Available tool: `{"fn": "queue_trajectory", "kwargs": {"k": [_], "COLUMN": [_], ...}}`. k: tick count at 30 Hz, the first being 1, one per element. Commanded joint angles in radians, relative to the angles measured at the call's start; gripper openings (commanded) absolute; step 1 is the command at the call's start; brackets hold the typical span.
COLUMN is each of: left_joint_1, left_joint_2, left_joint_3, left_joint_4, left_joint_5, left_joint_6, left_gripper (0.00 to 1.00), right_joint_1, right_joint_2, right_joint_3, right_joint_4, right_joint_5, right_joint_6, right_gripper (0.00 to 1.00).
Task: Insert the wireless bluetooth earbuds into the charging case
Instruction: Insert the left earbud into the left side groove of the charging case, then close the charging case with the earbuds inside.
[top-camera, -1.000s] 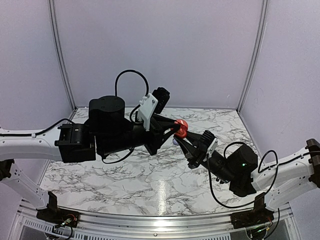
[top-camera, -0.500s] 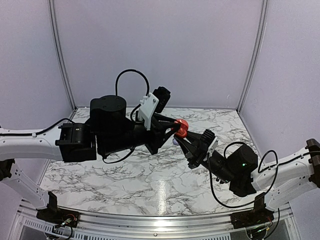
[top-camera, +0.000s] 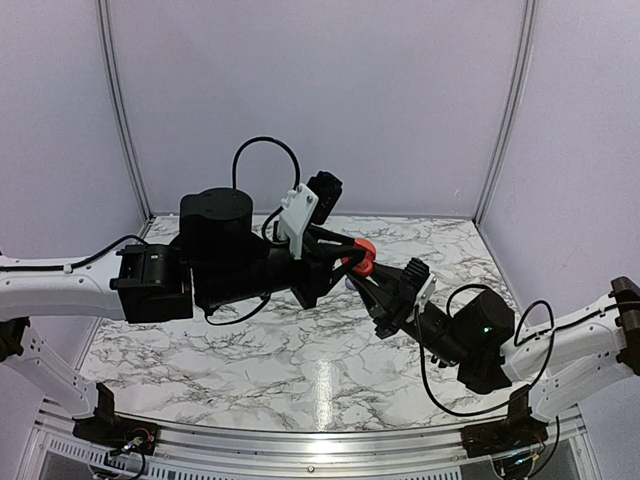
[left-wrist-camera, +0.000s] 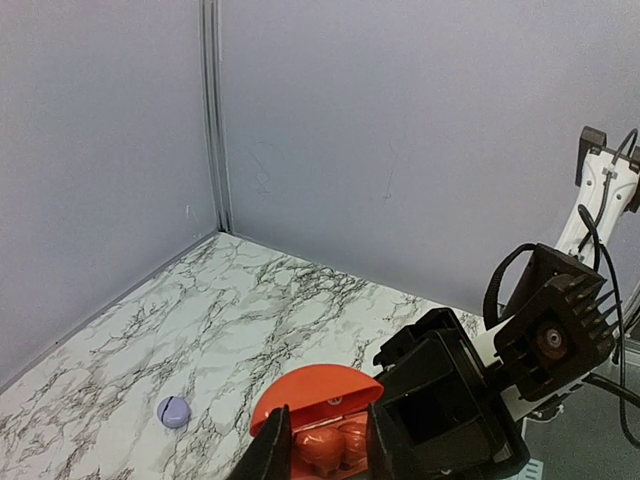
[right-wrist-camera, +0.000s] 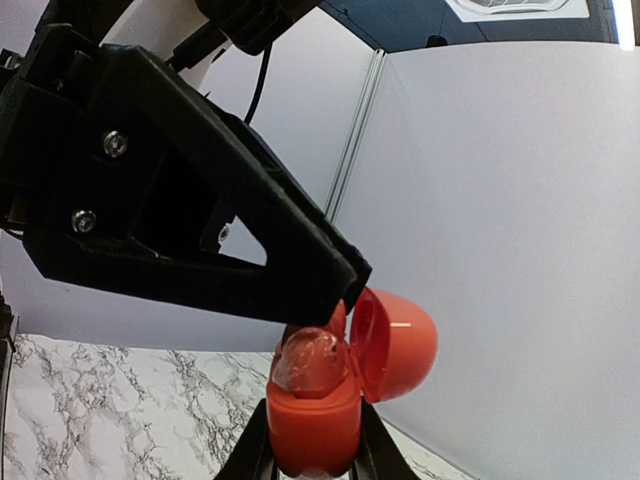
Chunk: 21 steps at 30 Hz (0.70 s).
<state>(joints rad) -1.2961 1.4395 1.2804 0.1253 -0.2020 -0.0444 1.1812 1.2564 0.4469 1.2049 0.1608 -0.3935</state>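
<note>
My right gripper is shut on the base of the red charging case and holds it upright above the table, its lid swung open. A red earbud sits in the case's top. In the left wrist view two earbuds lie side by side in the case. My left gripper reaches in to them from the side, slightly open, one finger on each side with small gaps. In the top view the case hangs mid-table between the left gripper and the right gripper.
A small round lilac case lies on the marble table, left of the held case. Grey walls close the table at the back and both sides. The two arms meet over the table's middle.
My left gripper's fingers have spread apart a little around the earbuds. Both arms and the case have stayed almost in place.
</note>
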Motion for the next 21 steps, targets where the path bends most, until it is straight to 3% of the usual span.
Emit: {"fn": "queue_trajectory", "kwargs": {"k": [1,10,17,19,21], "left_joint_1": [-0.005,-0.003,0.011,0.019,0.028], "left_joint_2": [0.001,-0.125,-0.198,-0.210,-0.222], "left_joint_3": [0.031,-0.027,-0.060,-0.061,-0.060], "left_joint_4": [-0.015,-0.045,-0.105,-0.139,-0.183], "left_joint_5": [0.024,-0.029,-0.051,-0.037,-0.009], "left_joint_6": [-0.014,-0.026,-0.065,-0.067,-0.063], "left_gripper": [0.30,0.49,0.80,0.97,0.99], "right_joint_1": [0.009,0.009,0.008,0.005,-0.001], "right_joint_2": [0.006,-0.021,-0.064,-0.080,-0.093], "right_joint_3": [0.022,-0.008,-0.022,-0.017,-0.008], "right_joint_4": [0.039,0.005,-0.047,-0.086,-0.132], "right_joint_5": [-0.005,-0.023,-0.112,-0.182,-0.240], "right_joint_6": [0.027,0.054,0.089,0.112,0.143], "right_gripper": [0.00,0.00,0.00,0.00,0.00]}}
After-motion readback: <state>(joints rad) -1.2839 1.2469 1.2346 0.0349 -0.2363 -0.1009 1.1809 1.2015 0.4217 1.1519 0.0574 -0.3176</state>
